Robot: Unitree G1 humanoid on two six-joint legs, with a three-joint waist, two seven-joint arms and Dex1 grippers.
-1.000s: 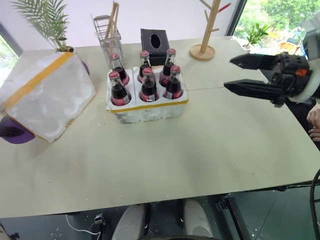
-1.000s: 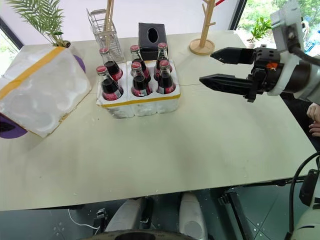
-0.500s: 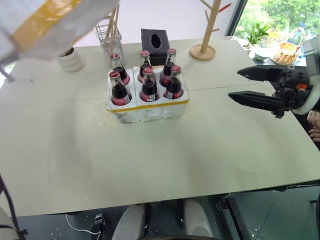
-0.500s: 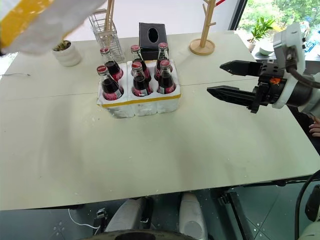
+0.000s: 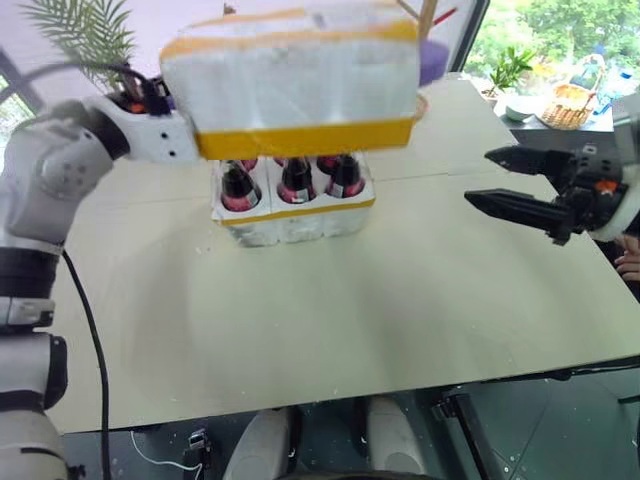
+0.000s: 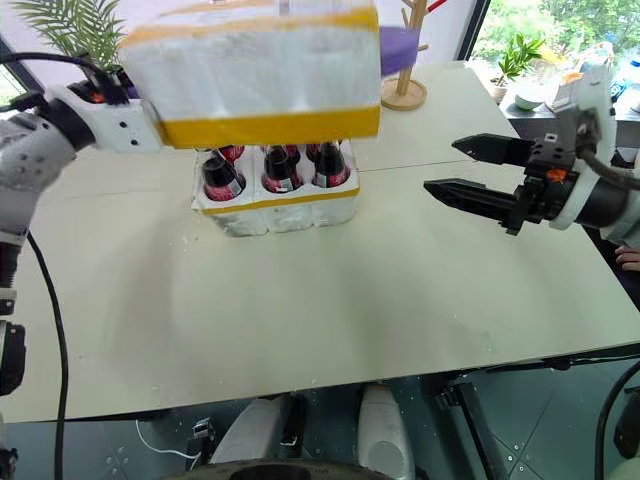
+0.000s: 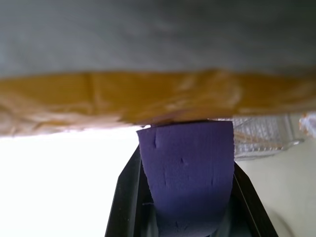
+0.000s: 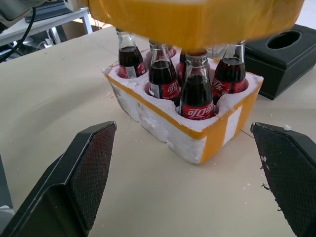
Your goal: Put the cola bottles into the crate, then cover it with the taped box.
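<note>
- Now, the table (image 5: 330, 320) lies bare up front.
- Right gripper (image 6: 462, 168) hovers beside the crate (image 5: 297, 215), fingers spread wide, holding nothing.
- Cola bottles (image 8: 196, 96) stand in the crate's wells.
- Left gripper (image 5: 160, 135), clamped shut, holds the taped box (image 5: 300, 80) level just above the bottle caps.
- Farther back, a black tissue box (image 8: 284, 54).

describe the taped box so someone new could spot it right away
Start at the crate of cola bottles mid-table. The taped box hangs above it, carried by the left gripper. It is bigger than the low crate, with yellow tape bands.
</note>
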